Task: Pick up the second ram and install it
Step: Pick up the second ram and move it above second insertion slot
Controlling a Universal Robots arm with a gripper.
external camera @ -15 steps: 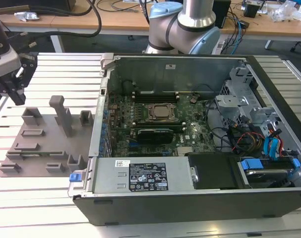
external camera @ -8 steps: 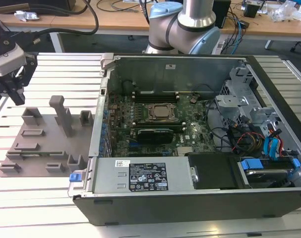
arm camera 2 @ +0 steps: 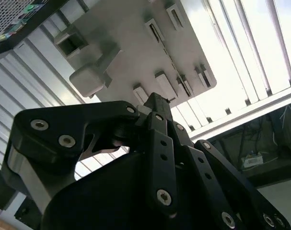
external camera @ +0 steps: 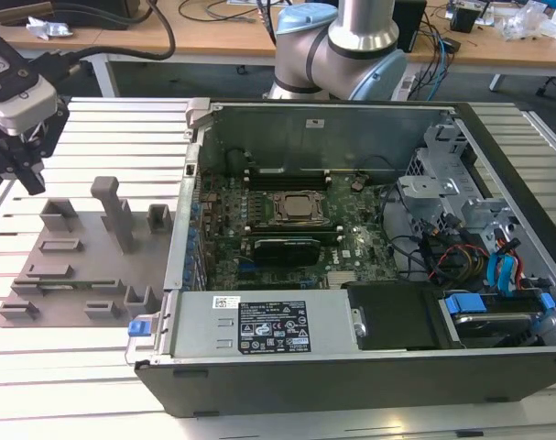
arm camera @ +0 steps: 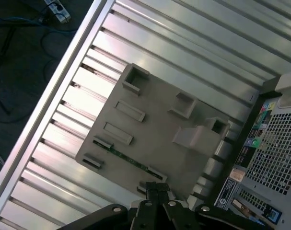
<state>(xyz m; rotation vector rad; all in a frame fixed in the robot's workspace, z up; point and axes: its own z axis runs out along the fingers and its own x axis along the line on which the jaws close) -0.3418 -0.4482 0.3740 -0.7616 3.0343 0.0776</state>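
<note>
Green second ram [arm camera: 131,160] lies in tray [arm camera: 159,129], hand [arm camera: 155,187] apart.

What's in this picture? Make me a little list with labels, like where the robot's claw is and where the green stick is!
gripper: shut, holding nothing, up in the air near the grey tray
second ram: lying flat in a slot of the tray, not picked up yet
grey tray: on the slatted table, at the exterior view's left of the computer case
computer case: open, motherboard showing
CPU socket: in the middle of the motherboard
</note>
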